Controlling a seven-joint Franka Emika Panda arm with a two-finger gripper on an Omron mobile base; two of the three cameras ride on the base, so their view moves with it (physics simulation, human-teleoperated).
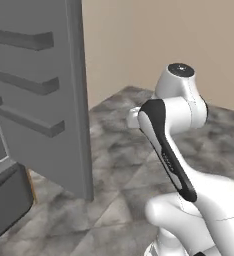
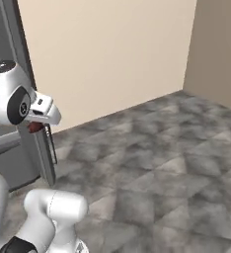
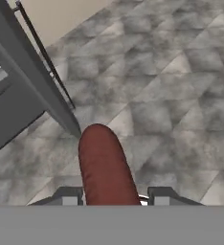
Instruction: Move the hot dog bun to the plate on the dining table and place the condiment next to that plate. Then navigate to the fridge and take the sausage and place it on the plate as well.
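My claw (image 3: 112, 194) is pinched on the sausage (image 3: 104, 165), whose long axis runs straight out from between the fingertips, away from the hand. I hold it above the grey marbled floor (image 3: 181, 95), with the open fridge (image 1: 39, 100) door just to its left. I judge that carrying it to the plate comes next.

the sausage (image 3: 103, 165) is a dark red-brown cylinder with a rounded end, smooth and plain. in the hand view it stands out lengthwise from between the two finger tips, its free end over the grey marbled floor, just beside the lower edge of the fridge (image 1: 49, 100) door. in the right base view a small part of it (image 2: 35, 127) shows under the hand. the fridge is grey steel, its door open, with inner door bins.
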